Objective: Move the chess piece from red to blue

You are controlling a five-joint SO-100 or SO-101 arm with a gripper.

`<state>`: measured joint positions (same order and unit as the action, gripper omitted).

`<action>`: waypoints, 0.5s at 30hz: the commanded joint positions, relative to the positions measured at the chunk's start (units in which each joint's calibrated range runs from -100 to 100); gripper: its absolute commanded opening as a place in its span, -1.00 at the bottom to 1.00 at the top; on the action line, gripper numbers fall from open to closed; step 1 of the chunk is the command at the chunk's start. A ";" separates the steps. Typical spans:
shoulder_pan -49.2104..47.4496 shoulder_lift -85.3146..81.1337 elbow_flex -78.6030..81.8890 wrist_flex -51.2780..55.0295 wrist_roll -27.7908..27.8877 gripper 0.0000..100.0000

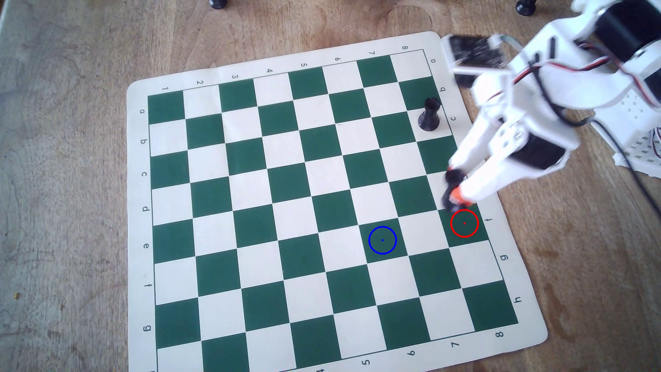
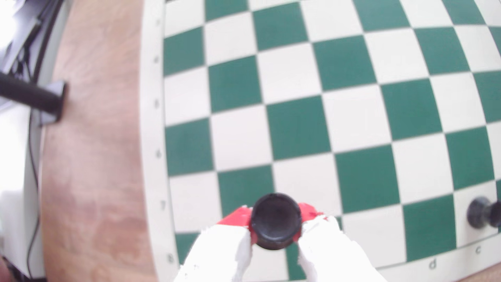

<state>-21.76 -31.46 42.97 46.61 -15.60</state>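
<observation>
My white gripper [image 1: 455, 186] with red-orange tips is shut on the black chess piece [image 1: 453, 195] and holds it lifted, tilted, just above and left of the red circle [image 1: 464, 210], which is empty on a green square at the board's right edge. In the wrist view the piece's round base [image 2: 276, 221] faces the camera between the red pads [image 2: 237, 221] of the gripper [image 2: 275, 225]. The blue circle [image 1: 382, 227] lies empty on a green square two squares to the left in the overhead view.
A second black rook-like piece [image 1: 430, 115] stands near the board's upper right edge, also in the wrist view [image 2: 481, 217]. The green-and-cream chess mat [image 1: 143, 214] lies on a wooden table. Two dark pieces [image 1: 218, 3] stand at the top edge. Cables and a white base [image 1: 640, 150] sit right.
</observation>
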 commanded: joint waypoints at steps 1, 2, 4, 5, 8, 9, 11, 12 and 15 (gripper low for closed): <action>-1.12 13.64 -17.86 -0.75 -0.15 -0.99; -1.36 17.63 -20.67 -1.65 -0.15 -0.99; -1.44 21.61 -22.76 -2.63 -0.15 -0.99; -1.44 23.31 -23.30 -3.29 -0.15 -0.99; -0.97 28.41 -23.30 -6.65 0.20 -0.99; -0.65 29.59 -23.30 -7.63 0.29 -0.99; 0.28 31.46 -23.30 -9.51 0.68 -0.99; 0.68 31.72 -23.12 -10.09 0.83 -0.99; 1.77 31.80 -22.57 -11.23 1.47 -0.99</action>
<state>-21.31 1.89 24.18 37.29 -15.07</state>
